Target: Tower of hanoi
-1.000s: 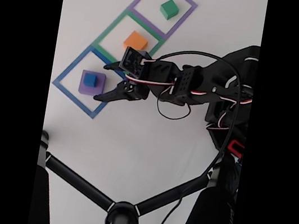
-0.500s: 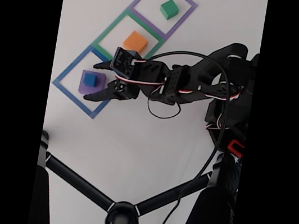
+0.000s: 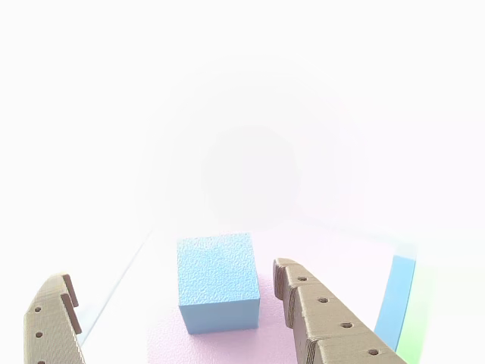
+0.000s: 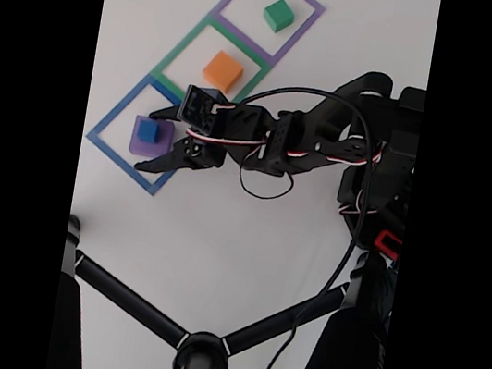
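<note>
Blue plastic sits off-centre between your claw's [image 3: 178, 318] tips: in the other view the small blue cube [image 3: 218, 280] stands just ahead of the spread jaws, one tan printed finger [image 3: 322, 318] to its right and the other low at the left edge, neither touching it. Your claw is open, gripping nothing. The cube rests on top of a wider purple block [image 4: 152, 138], which the fixed view shows more clearly; that stacking is what the puzzle calls for, smaller piece on larger, so the top cube looks like the piece you would lift first.

In the fixed view your claw [image 4: 152, 142] straddles this stack, one jaw above it and one below in the picture, inside the blue-taped square [image 4: 105, 129] on the white bench [image 4: 219, 236]. The taped squares serve as the three pegs of the game. Just beyond the claw, in the green-taped square [image 4: 180, 45], lies the orange cube [image 4: 222, 70]; farther still, in the purple-taped square [image 4: 308, 2], the green cube [image 4: 278, 14].

Your arm [image 4: 309, 143] reaches out from its base at the right of the fixed view, stretched long and low, with the wrist levelled toward the stack. How high the tips ride above the bench you cannot tell from these pictures.
</note>
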`<state>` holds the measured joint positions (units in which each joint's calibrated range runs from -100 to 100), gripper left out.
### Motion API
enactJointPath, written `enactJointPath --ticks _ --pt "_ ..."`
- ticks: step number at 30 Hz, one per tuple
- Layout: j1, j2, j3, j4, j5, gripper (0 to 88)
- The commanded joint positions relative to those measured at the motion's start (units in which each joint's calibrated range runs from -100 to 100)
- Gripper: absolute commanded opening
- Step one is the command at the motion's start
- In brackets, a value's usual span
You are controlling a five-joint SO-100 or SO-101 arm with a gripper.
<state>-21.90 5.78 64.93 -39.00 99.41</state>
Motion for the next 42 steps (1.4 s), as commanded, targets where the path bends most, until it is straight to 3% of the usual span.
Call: enactJointPath --ticks 1,42 --pt "-0.73 -0.41 -2.38 -1.72 0.59 28.6" --pt "-1.11 3.38 -5.74 -3.10 0.59 28.2"
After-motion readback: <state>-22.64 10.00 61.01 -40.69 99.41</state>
